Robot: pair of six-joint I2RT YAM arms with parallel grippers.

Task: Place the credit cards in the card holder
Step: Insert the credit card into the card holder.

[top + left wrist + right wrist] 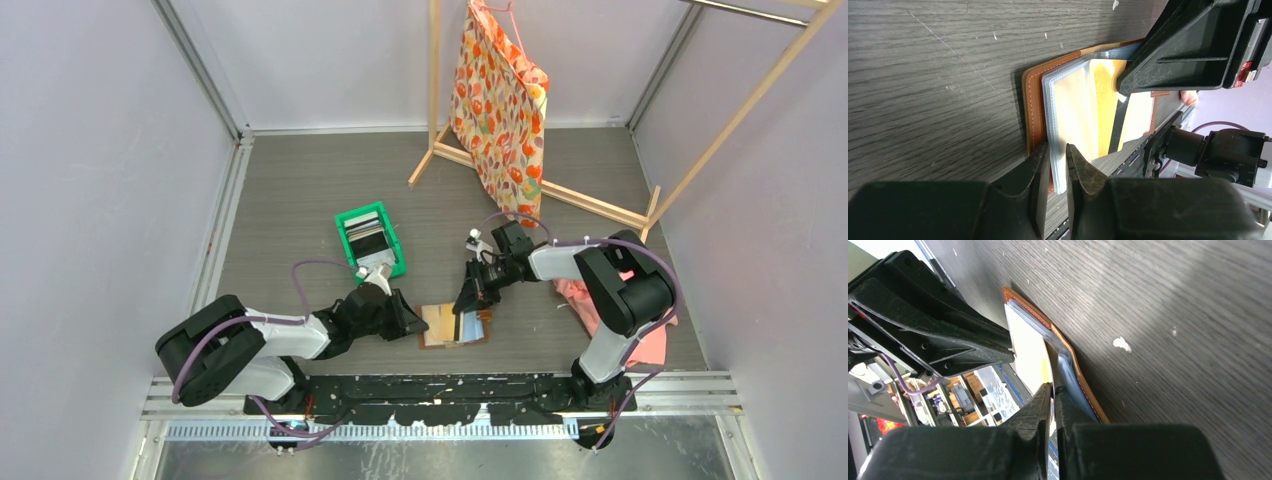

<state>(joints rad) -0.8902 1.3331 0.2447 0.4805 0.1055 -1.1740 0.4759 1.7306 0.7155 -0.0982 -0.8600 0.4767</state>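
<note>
Two hands tilt low: left hand (1058, 150) is part open around the card holder's edge, right hand (1053, 388) pinches one card (1116, 125).

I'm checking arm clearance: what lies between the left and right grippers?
The open card holder lies between the left gripper, part open around its edge, and the right gripper, pinching a credit card; the top external view shows it.

The brown leather card holder (447, 326) lies open on the bench (300, 190), near the green bin's (399, 254) front-right corner, clear sleeves up over a gold card (1103, 100); other credit cards (366, 240) sit stacked inside that bin.
</note>
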